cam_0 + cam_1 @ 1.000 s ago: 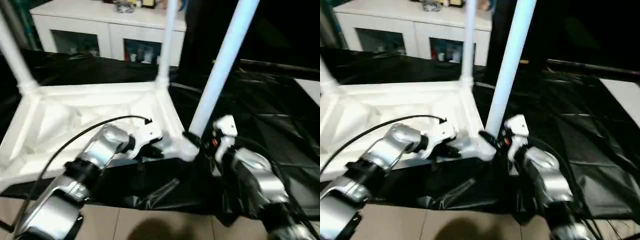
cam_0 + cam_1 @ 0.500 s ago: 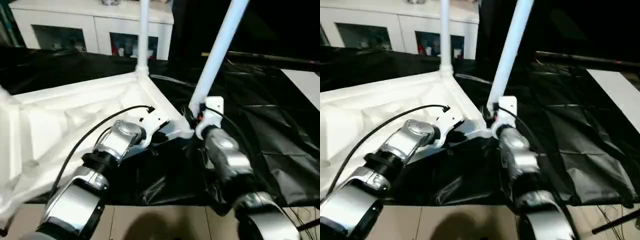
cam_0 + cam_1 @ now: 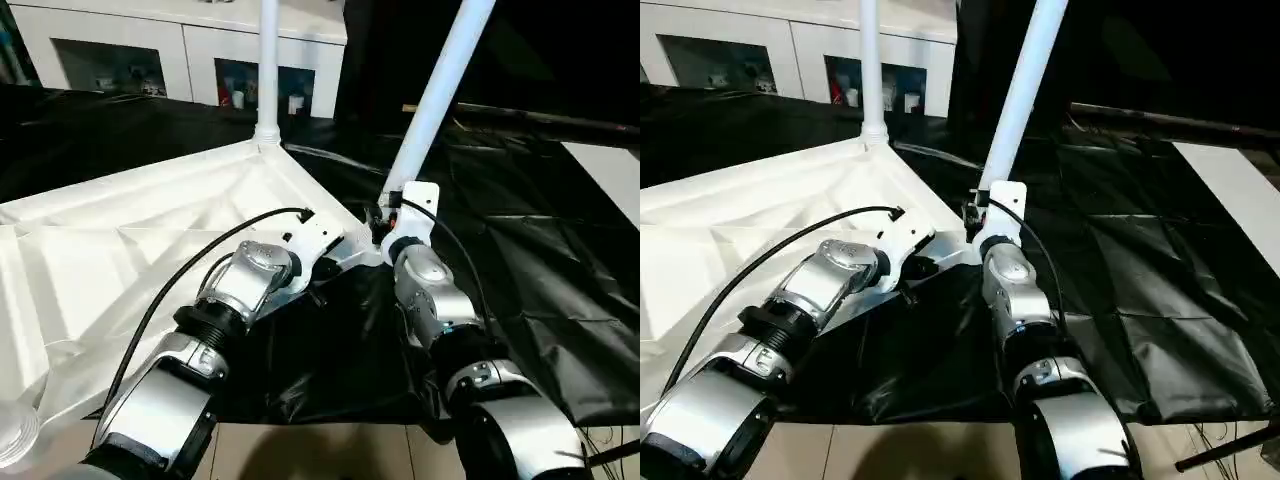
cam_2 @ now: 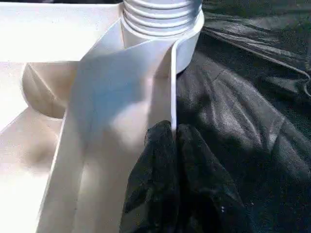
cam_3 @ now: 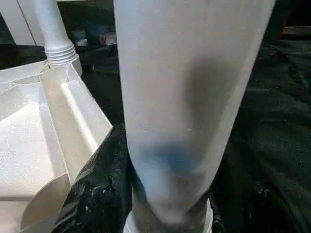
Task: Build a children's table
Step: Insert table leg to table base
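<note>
A large work table draped in wrinkled black sheeting [image 3: 540, 260] spreads in front of me, with a white cabinet with glass doors [image 3: 180, 45] standing beyond its far edge and pale floor tiles [image 3: 330, 450] showing at its near edge. On the sheeting lies the children's table [image 3: 120, 260], upside down, its ribbed white underside facing up and its rim running to a rounded corner socket just ahead of my wrists. Two white tubular legs rise from that tabletop: the far leg [image 3: 267, 60] stands upright in the corner nearest the cabinet, and the near leg [image 3: 435, 95] leans away from the tabletop out of the corner closest to me, its ribbed collar seated at the socket. My silver forearms reach in toward that near corner from either side. My left gripper [image 4: 175, 145] sits on the tabletop's rim just beside the near socket, its two black fingers [image 4: 199, 174] pressed together with the thin edge of the rim wall pinched between their tips. My right gripper [image 5: 167, 194] is at the foot of the near leg, its black fingers [image 5: 92, 194] spread about halfway and clasping the tube on both sides, right above the collar. A black cable [image 3: 200, 260] arcs over my left forearm above the tabletop.
</note>
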Controlling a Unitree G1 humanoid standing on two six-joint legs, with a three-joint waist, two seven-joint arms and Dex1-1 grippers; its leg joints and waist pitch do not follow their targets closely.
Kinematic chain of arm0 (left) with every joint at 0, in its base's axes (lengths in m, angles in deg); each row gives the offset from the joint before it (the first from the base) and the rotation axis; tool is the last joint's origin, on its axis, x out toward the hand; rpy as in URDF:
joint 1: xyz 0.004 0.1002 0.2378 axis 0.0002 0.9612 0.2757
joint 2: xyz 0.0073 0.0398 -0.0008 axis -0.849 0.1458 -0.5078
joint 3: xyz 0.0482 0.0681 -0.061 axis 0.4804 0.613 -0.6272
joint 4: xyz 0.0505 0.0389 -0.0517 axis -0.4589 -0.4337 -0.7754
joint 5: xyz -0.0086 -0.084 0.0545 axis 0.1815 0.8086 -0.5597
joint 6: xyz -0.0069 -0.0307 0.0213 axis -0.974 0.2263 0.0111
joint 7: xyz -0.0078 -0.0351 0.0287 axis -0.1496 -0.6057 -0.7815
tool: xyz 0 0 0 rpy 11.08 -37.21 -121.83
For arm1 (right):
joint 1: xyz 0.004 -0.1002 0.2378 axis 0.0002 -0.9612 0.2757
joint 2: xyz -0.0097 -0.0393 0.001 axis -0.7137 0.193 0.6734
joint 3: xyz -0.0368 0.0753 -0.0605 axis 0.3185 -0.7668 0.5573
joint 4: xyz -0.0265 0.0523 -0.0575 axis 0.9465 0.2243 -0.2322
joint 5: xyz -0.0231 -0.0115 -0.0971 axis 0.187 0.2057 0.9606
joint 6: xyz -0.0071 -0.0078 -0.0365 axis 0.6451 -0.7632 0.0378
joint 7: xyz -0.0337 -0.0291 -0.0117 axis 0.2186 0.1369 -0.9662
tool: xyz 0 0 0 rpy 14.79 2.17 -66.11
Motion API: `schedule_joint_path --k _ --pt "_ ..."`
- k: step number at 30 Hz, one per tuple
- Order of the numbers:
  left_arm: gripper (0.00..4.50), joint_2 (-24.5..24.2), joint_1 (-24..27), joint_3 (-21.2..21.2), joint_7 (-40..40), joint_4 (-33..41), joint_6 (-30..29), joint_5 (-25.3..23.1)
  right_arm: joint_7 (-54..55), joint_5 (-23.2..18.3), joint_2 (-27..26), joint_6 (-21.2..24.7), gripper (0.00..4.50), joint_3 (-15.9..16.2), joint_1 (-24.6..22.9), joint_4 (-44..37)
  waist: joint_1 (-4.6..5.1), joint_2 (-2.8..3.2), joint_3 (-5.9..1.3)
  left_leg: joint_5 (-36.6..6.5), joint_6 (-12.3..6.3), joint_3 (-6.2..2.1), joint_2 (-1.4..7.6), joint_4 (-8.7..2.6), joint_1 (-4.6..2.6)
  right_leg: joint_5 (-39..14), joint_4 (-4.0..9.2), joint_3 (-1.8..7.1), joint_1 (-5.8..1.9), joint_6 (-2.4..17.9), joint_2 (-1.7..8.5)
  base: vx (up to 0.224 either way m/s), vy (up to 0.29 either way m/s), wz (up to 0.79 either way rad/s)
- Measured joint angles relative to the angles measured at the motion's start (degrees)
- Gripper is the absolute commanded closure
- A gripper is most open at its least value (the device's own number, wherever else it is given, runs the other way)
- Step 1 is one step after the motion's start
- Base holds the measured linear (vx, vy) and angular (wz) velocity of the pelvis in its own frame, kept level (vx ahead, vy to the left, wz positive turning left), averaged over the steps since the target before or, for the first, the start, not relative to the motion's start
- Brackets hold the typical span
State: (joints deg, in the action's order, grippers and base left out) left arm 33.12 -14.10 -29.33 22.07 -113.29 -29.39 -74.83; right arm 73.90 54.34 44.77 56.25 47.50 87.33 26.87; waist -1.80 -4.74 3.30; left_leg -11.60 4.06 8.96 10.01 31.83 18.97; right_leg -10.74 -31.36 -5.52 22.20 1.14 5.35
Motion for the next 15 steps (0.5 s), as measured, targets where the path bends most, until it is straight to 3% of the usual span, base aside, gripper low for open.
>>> schedule_joint_path --k 6,9,13,15 --pt "4.50 -1.0 -0.6 0.0 0.7 0.2 1.6 0.0 -6.4 -3.9 0.3 1.4 1.59 -3.0 -0.3 0.5 -0.22 0.08 0.04 0.2 0.24 0.58 0.10 0.10 0.34 2.5 -0.31 0.45 0.85 0.3 0.03 0.000 0.000 0.00" --pt "4.50 -2.2 -0.8 -0.1 1.2 0.9 2.5 0.0 -11.0 -5.8 1.1 3.4 1.34 -3.4 -1.1 -1.7 -0.35 0.43 0.27 0.2 0.29 0.68 0.43 0.03 0.96 2.5 -0.80 0.34 1.38 0.1 -0.10 0.000 0.000 0.00" --pt "4.50 -3.1 -0.9 0.0 2.8 2.4 3.2 0.0 -19.1 -7.5 4.5 8.0 1.34 -1.2 -5.7 -11.7 -1.24 0.70 0.42 0.8 0.52 0.94 1.01 0.21 1.45 2.0 -1.68 0.09 2.31 0.5 -0.31 0.025 -0.020 0.01" --pt "4.50 -3.9 -0.8 0.3 4.3 2.8 3.6 -0.1 -24.3 -8.2 7.2 10.3 1.34 0.8 -8.5 -18.6 -1.43 0.77 0.46 0.8 0.51 0.95 1.09 0.17 1.56 1.9 -1.72 0.08 2.40 0.5 -0.39 0.000 0.000 0.00"
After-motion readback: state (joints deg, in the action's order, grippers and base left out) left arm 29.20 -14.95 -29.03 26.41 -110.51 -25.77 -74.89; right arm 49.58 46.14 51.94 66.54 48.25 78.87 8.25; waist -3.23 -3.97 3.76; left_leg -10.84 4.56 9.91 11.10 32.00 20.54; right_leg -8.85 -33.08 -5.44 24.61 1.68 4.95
